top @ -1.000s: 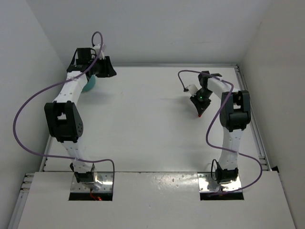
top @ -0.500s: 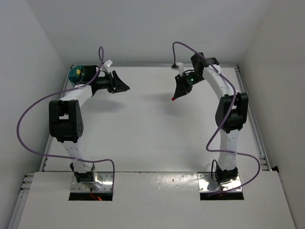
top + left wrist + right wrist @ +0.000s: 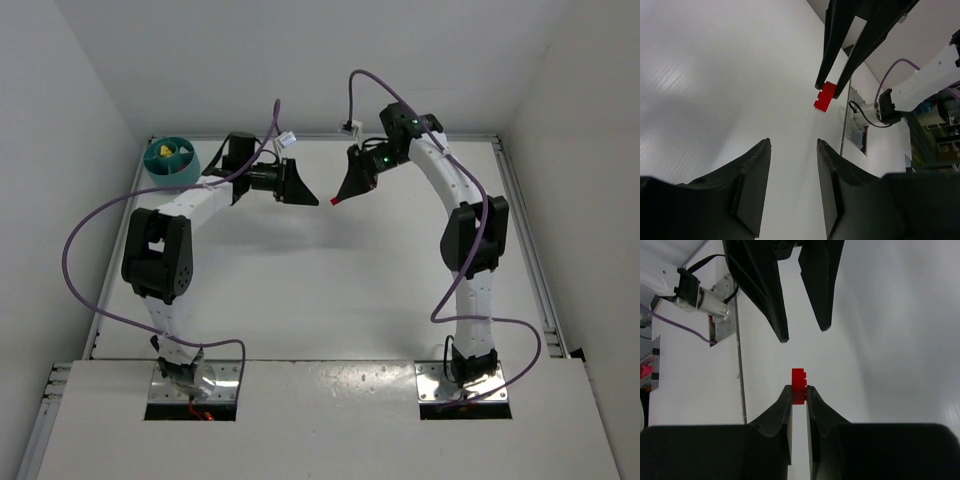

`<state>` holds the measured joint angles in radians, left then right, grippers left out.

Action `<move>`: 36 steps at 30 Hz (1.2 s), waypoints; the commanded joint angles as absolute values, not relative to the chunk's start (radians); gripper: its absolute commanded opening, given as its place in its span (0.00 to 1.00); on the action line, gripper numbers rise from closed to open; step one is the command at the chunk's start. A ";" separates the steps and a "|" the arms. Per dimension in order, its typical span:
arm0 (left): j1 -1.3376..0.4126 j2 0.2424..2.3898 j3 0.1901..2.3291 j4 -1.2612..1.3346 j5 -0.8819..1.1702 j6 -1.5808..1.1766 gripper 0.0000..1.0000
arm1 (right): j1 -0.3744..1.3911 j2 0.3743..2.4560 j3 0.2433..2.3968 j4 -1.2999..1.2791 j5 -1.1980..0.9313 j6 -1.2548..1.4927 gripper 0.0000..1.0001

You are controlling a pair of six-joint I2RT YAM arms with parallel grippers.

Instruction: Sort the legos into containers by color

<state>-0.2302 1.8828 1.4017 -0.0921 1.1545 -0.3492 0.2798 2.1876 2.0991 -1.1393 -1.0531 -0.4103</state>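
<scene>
White table (image 3: 300,290); white walls (image 3: 300,60) enclose three sides.

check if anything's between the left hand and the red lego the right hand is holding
Nothing visible does. The left hand is open and faces the red lego, which is pinched at the tips of the right hand. Both wrist views show only a gap between them, with the table behind.

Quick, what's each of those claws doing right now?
Left gripper: jaws open, holding nothing.
Right gripper: jaws shut on a red lego.
</scene>
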 commanded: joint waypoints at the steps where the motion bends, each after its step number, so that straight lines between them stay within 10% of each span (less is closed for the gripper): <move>1: -0.245 1.829 1.431 -0.103 1.192 -0.273 0.47 | 0.302 2.191 2.137 -1.132 -1.115 -0.416 0.00; 36: -0.313 1.798 1.440 -0.132 1.338 -0.147 0.35 | 0.360 2.200 2.157 -1.141 -1.069 -0.434 0.00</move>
<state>-0.2932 1.8435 1.4189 -0.1410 1.2800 -0.1741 0.3561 2.1941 2.1185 -1.1660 -1.0531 -0.4107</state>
